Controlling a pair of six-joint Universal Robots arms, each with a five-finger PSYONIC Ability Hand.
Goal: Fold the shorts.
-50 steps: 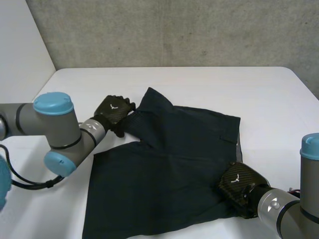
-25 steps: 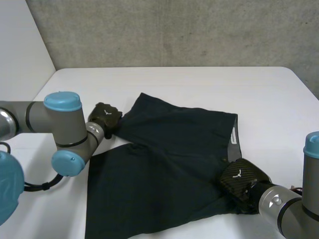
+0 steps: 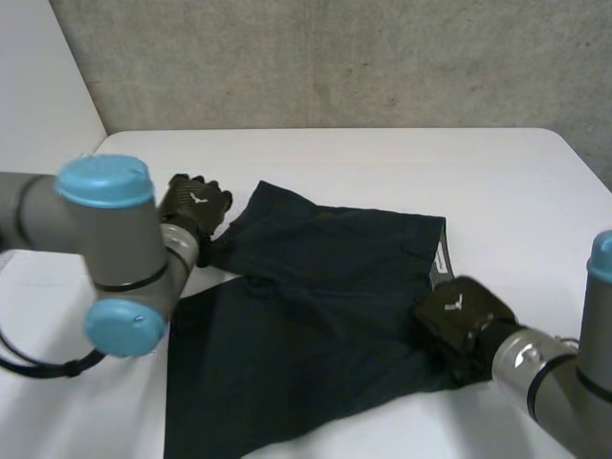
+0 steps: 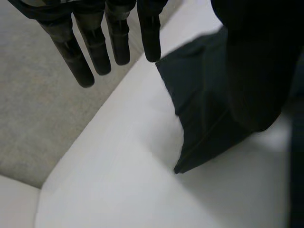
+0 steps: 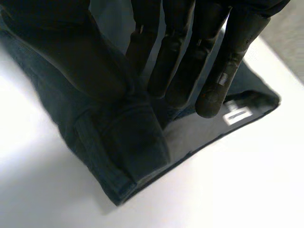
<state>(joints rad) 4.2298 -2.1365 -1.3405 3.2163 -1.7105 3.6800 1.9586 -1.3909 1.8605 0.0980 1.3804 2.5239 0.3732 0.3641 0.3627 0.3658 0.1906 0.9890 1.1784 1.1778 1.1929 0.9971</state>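
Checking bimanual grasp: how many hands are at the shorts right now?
2. The left hand is at the shorts' far-left corner; the right hand pinches their right edge, near the white label.

L hand (image 4: 97,50) straight-fingered, R hand (image 3: 460,319) pinching
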